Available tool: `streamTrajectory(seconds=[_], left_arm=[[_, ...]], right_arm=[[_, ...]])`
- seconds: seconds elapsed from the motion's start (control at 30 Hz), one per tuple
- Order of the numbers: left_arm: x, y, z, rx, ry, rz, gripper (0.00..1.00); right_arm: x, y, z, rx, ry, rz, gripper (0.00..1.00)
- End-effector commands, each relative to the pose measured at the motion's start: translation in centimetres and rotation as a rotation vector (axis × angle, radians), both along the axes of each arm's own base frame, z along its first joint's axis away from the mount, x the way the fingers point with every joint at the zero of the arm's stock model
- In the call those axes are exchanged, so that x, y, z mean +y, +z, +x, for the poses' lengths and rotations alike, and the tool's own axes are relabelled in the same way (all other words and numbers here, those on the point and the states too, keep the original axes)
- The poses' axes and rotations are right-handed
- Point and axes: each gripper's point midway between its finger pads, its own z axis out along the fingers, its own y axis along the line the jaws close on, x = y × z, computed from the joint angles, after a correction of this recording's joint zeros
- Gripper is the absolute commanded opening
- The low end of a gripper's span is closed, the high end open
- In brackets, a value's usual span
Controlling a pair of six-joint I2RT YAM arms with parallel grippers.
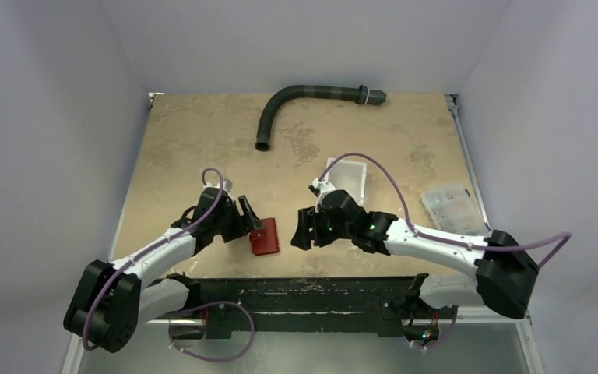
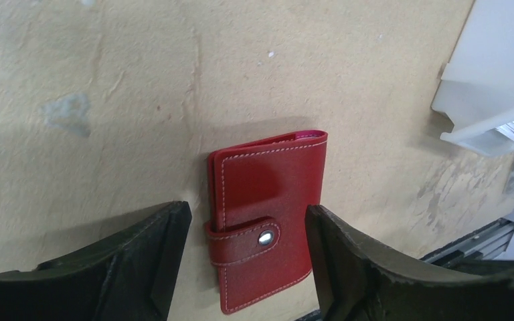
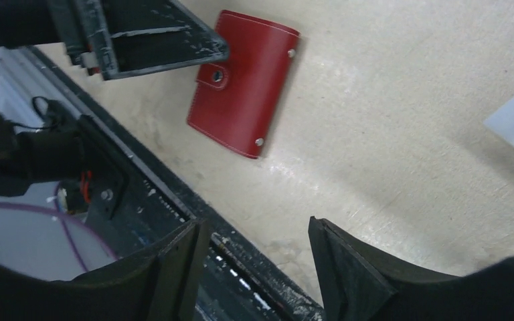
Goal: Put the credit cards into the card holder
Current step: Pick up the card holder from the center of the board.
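The card holder point(image 1: 264, 237) lies closed and snapped on the surface point(image 1: 202, 140), its long axis running about 12 to 6 in the top view. The left end effector point(image 1: 249, 220) is the nearer one. It is open and empty, with the holder just at its 4 o'clock. The right end effector point(image 1: 302, 230), also open and empty, has the holder at its 9 o'clock, apart. Only the left wrist view shows the fingers point(image 2: 154, 254) straddling the holder's tab end; whether they touch it can't be judged. No credit cards are identifiable in any view.
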Motion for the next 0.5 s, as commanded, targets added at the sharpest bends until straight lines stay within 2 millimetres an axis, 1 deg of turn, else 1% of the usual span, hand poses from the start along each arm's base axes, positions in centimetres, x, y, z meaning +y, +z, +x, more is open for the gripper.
streamTrajectory(seconds=[0.0, 0.03, 0.1, 0.13, 0.17, 0.23, 0.4, 0.47], left_arm=[[-1.5, 0.3, 1.2, -0.065, -0.038, -0.038, 0.63], [-1.7, 0.0, 1.1, -0.056, -0.043, -0.038, 0.59], [-1.8, -0.5, 0.6, -0.039, -0.053, -0.036, 0.52], [-1.9, -0.5, 0.4, -0.036, -0.057, -0.036, 0.49], [-2.0, -0.5, 0.3, -0.036, -0.060, -0.039, 0.46], [-2.3, 0.0, 0.6, -0.068, -0.069, -0.055, 0.35], [-3.1, 1.1, 0.4, -0.105, -0.108, -0.099, 0.15], [-3.5, 1.7, 0.5, -0.130, -0.123, -0.126, 0.01]], right_arm=[[2.8, 2.3, 3.3, -0.073, -0.080, 0.082, 0.64], [3.4, 2.4, 3.8, -0.082, -0.085, 0.090, 0.63], [4.1, 1.8, 4.3, -0.082, -0.085, 0.085, 0.63], [4.5, 1.5, 4.6, -0.078, -0.086, 0.082, 0.63], [4.8, 0.5, 4.7, -0.065, -0.086, 0.069, 0.63], [5.4, -0.5, 4.8, -0.045, -0.079, 0.059, 0.62], [6.3, -2.7, 4.2, -0.010, -0.053, 0.047, 0.60], [6.3, -3.1, 4.0, -0.007, -0.045, 0.045, 0.60]])
